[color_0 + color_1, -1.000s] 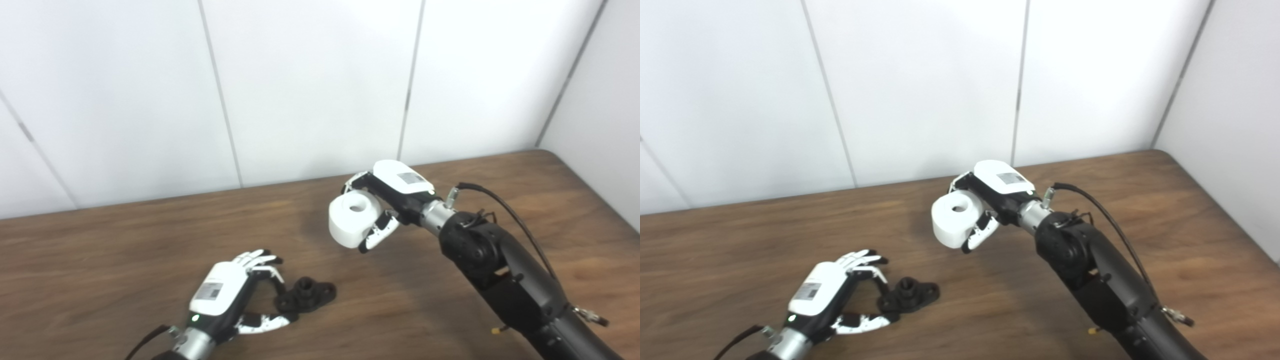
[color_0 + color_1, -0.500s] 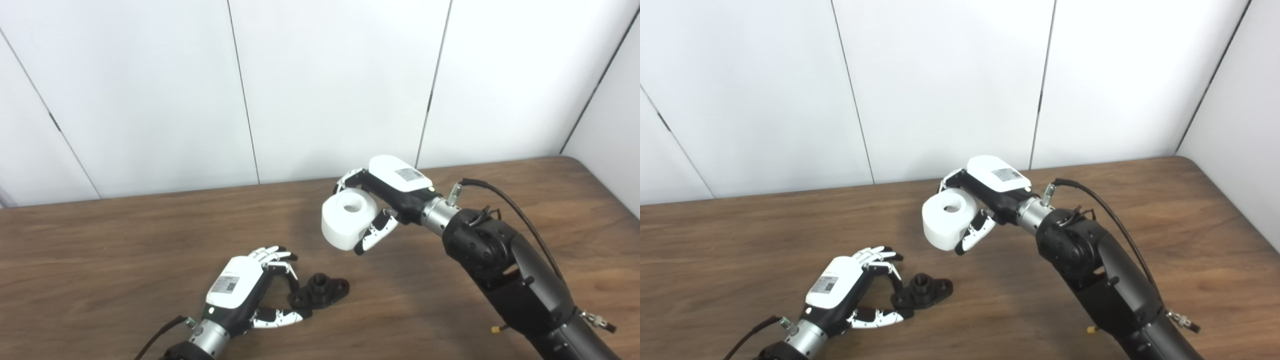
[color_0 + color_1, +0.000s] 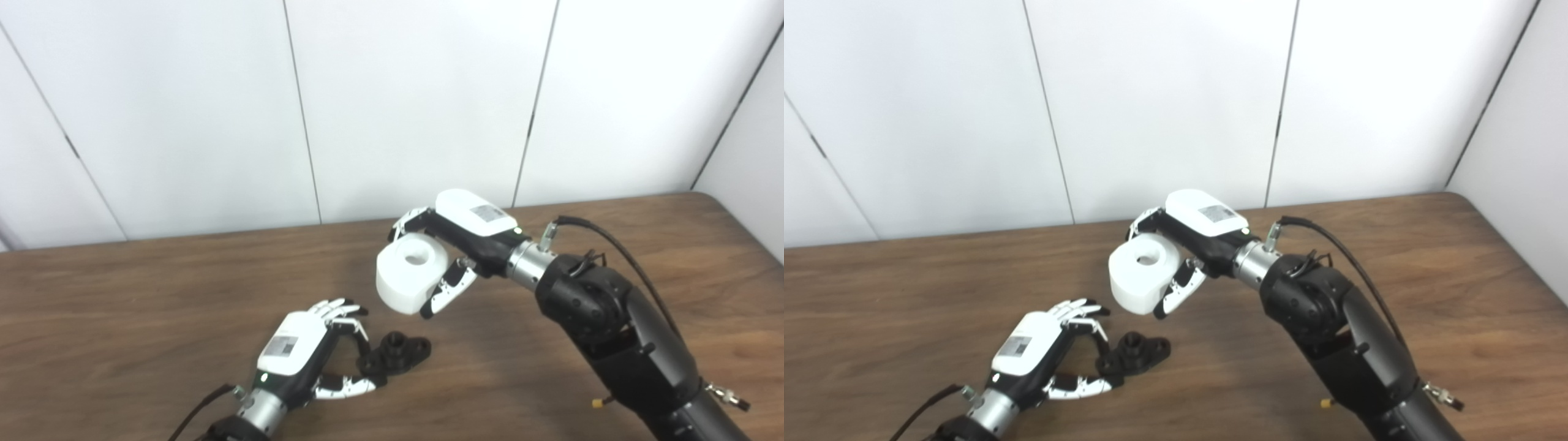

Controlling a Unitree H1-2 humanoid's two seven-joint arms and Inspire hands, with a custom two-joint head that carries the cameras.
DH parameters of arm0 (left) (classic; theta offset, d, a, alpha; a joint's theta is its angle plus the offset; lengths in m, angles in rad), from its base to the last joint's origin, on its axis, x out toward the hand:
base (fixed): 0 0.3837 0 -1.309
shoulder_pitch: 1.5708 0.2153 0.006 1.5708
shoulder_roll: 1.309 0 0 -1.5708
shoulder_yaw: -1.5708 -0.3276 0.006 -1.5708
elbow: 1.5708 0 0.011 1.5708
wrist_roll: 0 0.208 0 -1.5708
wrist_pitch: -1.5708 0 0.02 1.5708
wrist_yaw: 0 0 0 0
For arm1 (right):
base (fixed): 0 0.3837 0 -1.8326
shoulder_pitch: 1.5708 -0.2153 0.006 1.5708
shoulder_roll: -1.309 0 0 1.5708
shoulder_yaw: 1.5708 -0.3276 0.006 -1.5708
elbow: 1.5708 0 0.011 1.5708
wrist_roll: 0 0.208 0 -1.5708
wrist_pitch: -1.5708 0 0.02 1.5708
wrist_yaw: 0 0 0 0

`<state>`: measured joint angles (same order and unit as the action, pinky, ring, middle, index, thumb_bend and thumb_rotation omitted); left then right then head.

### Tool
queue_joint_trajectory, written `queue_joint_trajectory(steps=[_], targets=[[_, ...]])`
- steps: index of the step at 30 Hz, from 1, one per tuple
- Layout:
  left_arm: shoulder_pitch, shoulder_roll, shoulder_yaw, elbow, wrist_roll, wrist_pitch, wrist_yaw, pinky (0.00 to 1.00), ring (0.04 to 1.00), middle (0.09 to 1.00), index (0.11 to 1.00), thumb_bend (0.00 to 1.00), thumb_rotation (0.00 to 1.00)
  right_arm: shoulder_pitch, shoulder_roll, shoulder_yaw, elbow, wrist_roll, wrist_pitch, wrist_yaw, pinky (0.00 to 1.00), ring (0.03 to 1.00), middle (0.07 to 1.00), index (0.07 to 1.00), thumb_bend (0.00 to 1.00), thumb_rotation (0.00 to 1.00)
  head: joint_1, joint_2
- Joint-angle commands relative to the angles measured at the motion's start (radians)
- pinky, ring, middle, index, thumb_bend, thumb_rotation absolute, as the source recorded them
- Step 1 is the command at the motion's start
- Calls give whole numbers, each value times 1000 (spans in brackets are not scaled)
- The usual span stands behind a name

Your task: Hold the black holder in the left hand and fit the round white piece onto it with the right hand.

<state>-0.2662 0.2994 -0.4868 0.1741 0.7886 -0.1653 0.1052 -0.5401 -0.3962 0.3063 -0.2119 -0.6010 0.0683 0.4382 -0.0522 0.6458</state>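
Left eye view: black holder (image 3: 395, 353) lying flat on the wooden worktop (image 3: 122, 294), low and centre, its short round stub pointing up. Left hand (image 3: 306, 352) resting just beside it, fingers (image 3: 343, 307) curled over the near end and thumb reaching under; touching or only close, cannot tell. Round white piece (image 3: 409, 272) up off the worktop, above and a little right of the holder, only slightly apart from it, hole facing up. Right hand (image 3: 465, 229) wrapped round the piece, fingers behind, thumb in front.

Right eye view: same layout, shifted left. Holder (image 3: 1134, 354) flat on the worktop, left hand (image 3: 1041, 349) half-curled at its near end. White piece (image 3: 1142, 272) gripped by the right hand (image 3: 1200, 229), held in the air above the holder.
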Motion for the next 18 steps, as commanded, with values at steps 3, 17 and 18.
queue_joint_trajectory(steps=[3,17,18], targets=[[61,9,-49,46,58,64,-94,892,886,818,484,524,57,-38,-3,-5,-41,3,-29,0,572,683,710,481,522,129,-1,1],[60,11,-57,32,59,83,-103,892,883,818,484,524,57,0,-2,26,-34,-25,-42,24,573,703,725,481,521,131,1,9],[61,12,-57,31,58,82,-101,891,884,818,484,525,57,3,-3,29,-33,-25,-44,25,568,700,726,481,521,131,1,14]])
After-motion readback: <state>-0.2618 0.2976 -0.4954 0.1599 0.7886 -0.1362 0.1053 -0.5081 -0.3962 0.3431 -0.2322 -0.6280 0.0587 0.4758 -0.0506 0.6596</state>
